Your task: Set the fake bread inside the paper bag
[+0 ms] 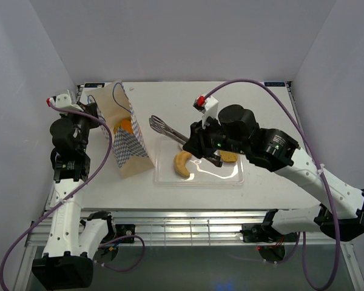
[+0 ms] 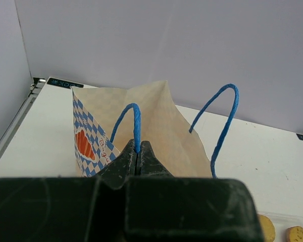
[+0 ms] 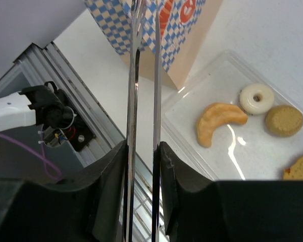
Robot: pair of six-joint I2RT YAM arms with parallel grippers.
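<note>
While the left gripper pinches the paper bag by its blue handle, the right gripper clamps metal tongs, tips seemingly empty; fake bread lies in the clear tray beside the bag; the tongs should straddle the crescent mid-body before squeezing.

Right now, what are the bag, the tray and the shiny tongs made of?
The bag looks like paper: matte tan with creases and sharp folds. The tray seems to be clear plastic: see-through, with bright glare. The tongs look like polished metal: thin, mirror-shiny strips.
</note>
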